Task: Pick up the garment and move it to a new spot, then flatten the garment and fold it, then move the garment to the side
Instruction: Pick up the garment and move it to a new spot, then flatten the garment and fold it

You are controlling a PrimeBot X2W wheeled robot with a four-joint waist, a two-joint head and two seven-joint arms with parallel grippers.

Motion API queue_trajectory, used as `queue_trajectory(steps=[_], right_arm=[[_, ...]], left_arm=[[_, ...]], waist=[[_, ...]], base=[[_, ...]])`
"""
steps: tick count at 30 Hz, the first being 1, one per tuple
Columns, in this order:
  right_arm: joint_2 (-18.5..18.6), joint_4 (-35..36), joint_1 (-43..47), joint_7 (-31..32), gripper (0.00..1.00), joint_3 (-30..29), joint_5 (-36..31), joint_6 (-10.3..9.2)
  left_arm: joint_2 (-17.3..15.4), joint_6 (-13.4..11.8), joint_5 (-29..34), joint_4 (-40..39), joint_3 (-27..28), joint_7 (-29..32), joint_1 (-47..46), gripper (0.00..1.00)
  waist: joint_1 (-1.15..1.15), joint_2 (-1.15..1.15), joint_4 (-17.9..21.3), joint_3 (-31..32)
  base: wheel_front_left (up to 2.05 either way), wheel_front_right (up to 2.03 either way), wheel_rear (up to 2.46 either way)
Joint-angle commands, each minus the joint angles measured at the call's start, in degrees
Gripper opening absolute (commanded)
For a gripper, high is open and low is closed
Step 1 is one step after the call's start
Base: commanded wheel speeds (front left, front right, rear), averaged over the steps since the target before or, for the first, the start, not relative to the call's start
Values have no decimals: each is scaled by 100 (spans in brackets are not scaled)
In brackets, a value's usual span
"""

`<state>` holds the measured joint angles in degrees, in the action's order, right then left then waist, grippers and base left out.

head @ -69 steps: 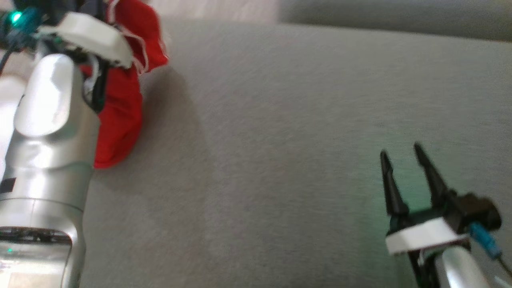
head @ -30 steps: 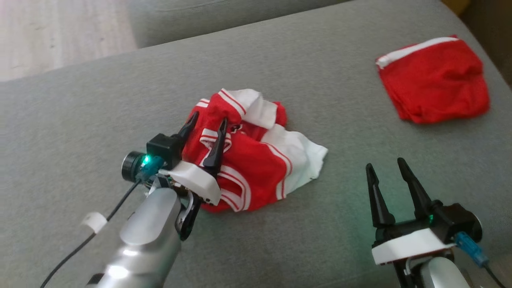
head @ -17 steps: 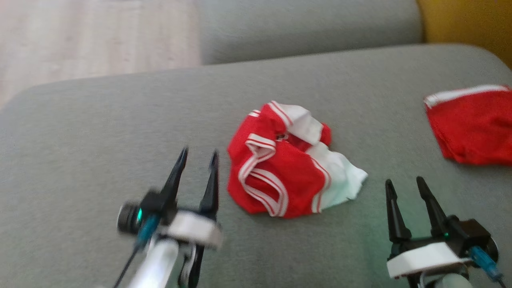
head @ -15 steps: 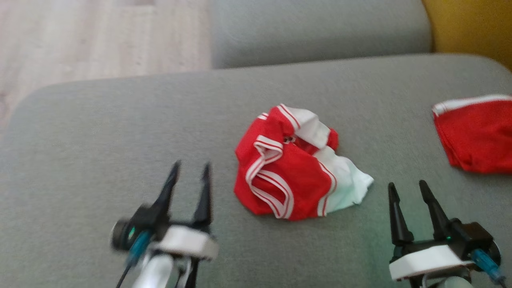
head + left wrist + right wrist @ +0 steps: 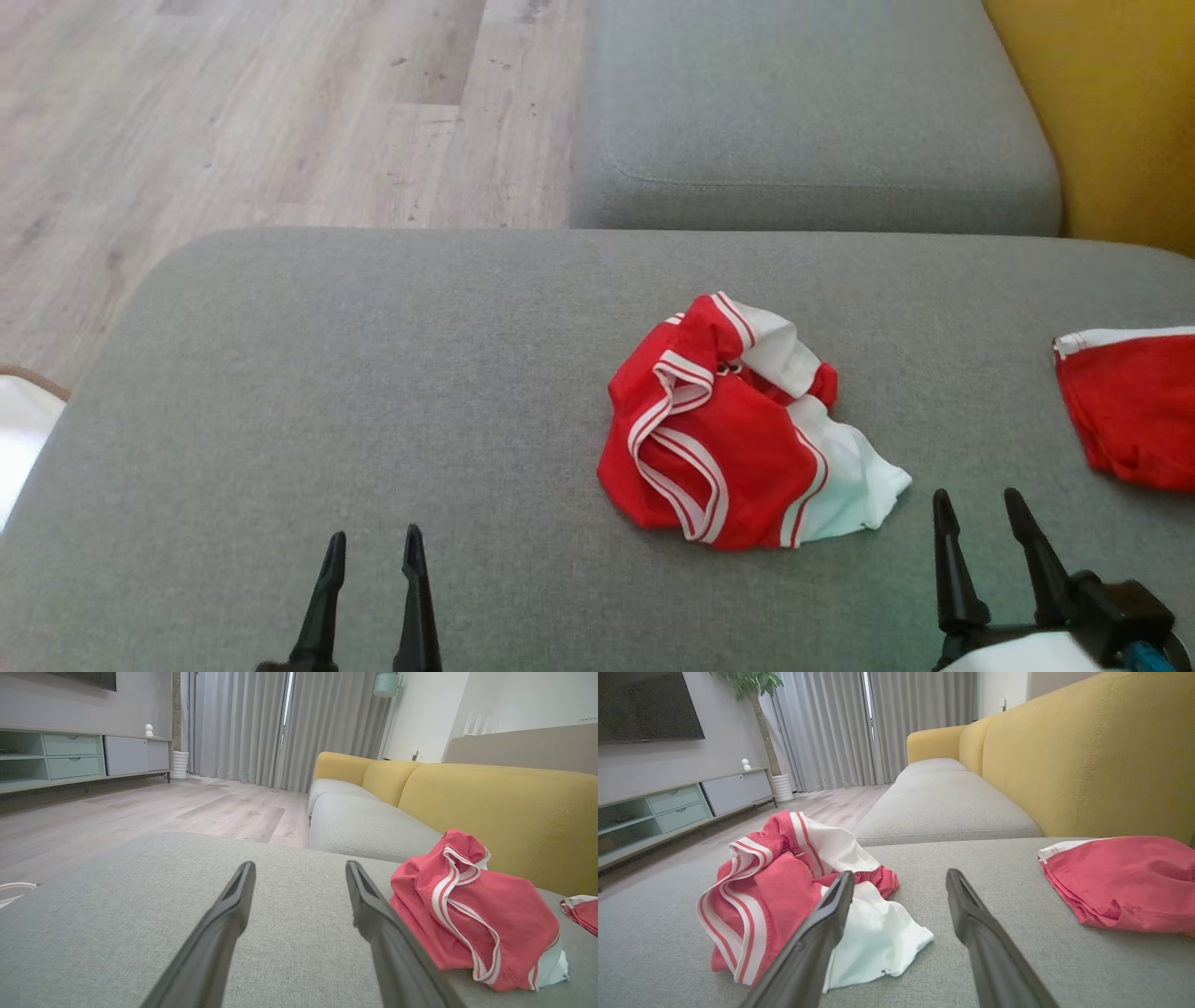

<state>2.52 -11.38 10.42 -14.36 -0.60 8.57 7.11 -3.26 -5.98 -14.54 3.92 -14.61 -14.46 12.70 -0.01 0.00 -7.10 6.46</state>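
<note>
Two open, empty grippers hover nearest me: left gripper (image 5: 373, 537), right gripper (image 5: 975, 495). I judge flattening is next: pinch the crumpled garment (image 5: 738, 429), right of centre on the grey sofa cushion (image 5: 373, 373), at opposite hems and spread outward. Farther off, wooden floor (image 5: 233, 112) far left, yellow backrest (image 5: 1120, 112) far right.
</note>
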Motion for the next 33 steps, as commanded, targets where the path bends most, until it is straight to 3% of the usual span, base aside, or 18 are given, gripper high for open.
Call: queue_trajectory(steps=[1, 33], right_arm=[[36, 196, -175, -63, 100, 104, 20, 37], [36, 228, -175, -63, 100, 192, -52, 37]], left_arm=[[36, -22, 54, -240, 181, -53, -297, 100], [38, -122, 46, -168, 12, -53, -234, 100]], waist=[[1, 0, -11, 4], [1, 0, 39, 44]], base=[[0, 0, 0], [0, 0, 0]])
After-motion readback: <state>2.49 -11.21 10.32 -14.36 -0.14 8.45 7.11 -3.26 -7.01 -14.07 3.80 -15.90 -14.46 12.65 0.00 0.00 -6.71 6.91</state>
